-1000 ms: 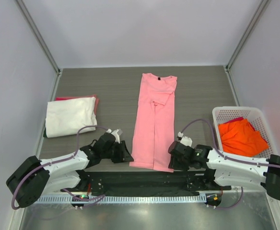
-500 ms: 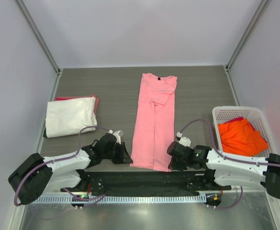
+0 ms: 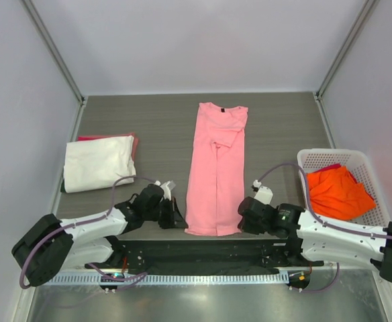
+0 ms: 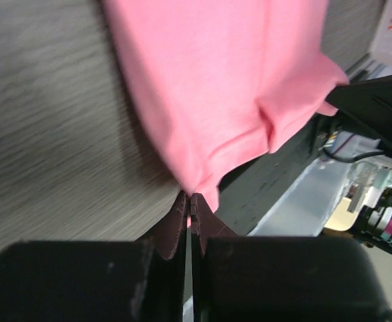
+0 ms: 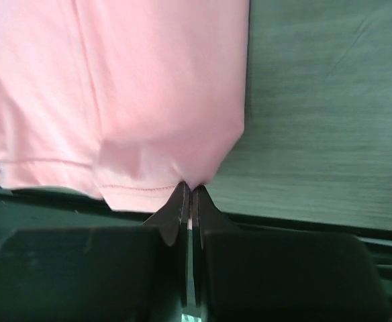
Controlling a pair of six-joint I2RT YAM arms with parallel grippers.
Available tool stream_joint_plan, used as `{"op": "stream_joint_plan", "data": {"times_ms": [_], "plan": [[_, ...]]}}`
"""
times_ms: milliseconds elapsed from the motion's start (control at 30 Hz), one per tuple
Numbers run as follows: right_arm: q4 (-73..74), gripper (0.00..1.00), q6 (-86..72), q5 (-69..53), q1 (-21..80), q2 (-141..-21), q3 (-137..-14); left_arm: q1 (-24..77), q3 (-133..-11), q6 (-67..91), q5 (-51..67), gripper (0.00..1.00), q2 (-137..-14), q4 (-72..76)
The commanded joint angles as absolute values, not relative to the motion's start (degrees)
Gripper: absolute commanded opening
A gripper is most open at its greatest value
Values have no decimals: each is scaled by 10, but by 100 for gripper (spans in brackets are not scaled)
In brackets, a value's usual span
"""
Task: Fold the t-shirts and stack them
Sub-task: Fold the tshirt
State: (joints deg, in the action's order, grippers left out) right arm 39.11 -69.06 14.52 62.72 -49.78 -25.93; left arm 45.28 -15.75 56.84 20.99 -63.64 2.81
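- Pink cotton, the t-shirt [image 3: 216, 168] lies as a long narrow strip down the middle of the bench [image 3: 149, 121], with its collar at the far end and its hem at the near edge.
- Our left fingers [image 4: 182, 208] are pinched shut on the hem's left corner, and our right fingers [image 5: 182, 198] are pinched shut on its right corner.
- Each hold takes only a sliver of cloth, so we judge that a quick lift could pull a corner free.
- The strip is layered, and a pinch that misses a layer would let the fold fall open.
- Unequal travel by the two arms would skew the next fold.
- Well apart, a white folded shirt [image 3: 96, 163] rests on a red one [image 3: 134, 139] at the left, and an orange one [image 3: 337, 191] sits in the basket [image 3: 330, 155] at the right.
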Motion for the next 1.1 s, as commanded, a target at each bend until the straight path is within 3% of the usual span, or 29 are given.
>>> {"op": "stream_joint_plan", "data": {"times_ms": [0,233,367,633,1067], "plan": [[403,1,-664,235,595,-489,-318,429,-220,569,267,0,-644,44],[355,1,-450,179,348,-588,-428,341,-360,519,296,0,-733,-11],[333,1,-382,136,281,-672,-494,294,-438,514,330,0,-822,-5],[307,1,-343,80,195,-838,-618,229,-604,517,329,0,-974,-14],[302,1,-321,26,142,-1049,-809,190,-793,541,343,0,-1154,-34]]}}
